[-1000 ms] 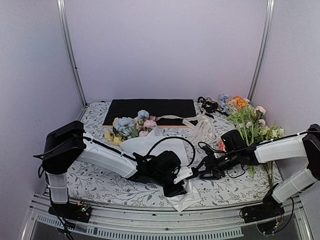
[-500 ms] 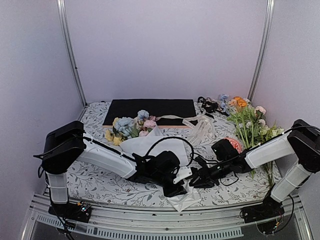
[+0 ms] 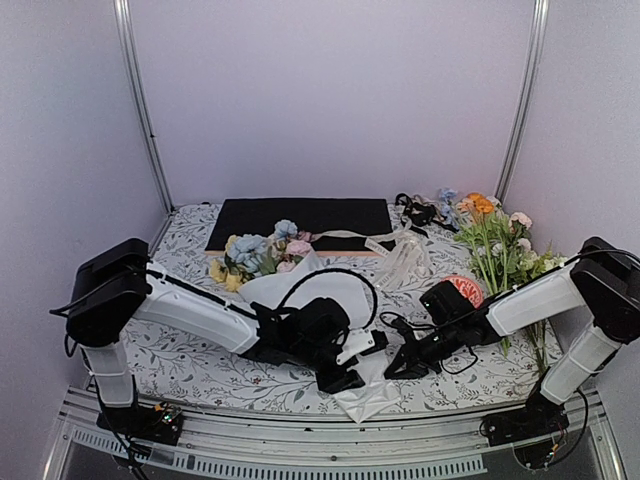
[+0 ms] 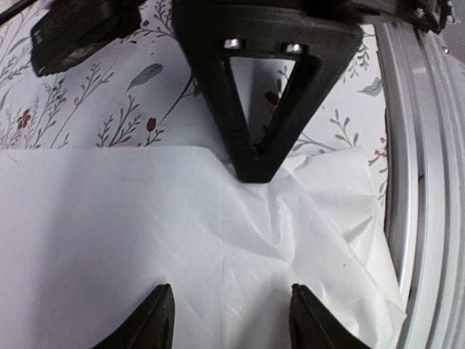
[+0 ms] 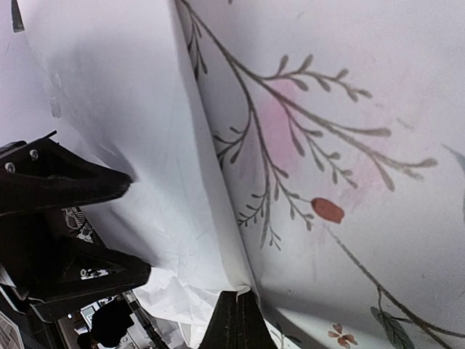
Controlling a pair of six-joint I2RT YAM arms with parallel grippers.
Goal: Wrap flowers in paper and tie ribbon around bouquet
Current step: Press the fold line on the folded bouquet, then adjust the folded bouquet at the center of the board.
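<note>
White paper [image 3: 300, 292] wraps the bouquet [image 3: 345, 385], which lies slantwise on the bench [image 3: 200, 360]. Its flowers [image 3: 255, 255] point to the far left and its narrow tail to the near edge. Both arms stretch low and inward, the left pincer [image 3: 358, 362] and the right pincer [image 3: 398, 365] meeting at that tail (almost nose to nose).

From the left wrist, the left pincer [image 4: 232, 320] has its fingers apart over crinkled paper [image 4: 182, 233]. The right pincer [image 4: 256, 163] comes in from opposite, its tip planted where the creases gather.

From the right wrist, the right pincer [image 5: 236, 320] is pressed together on the paper's [image 5: 123, 109] edge, beside the printed bench [image 5: 349, 145]. The left pincer [image 5: 138, 225] gapes at the left.
</note>
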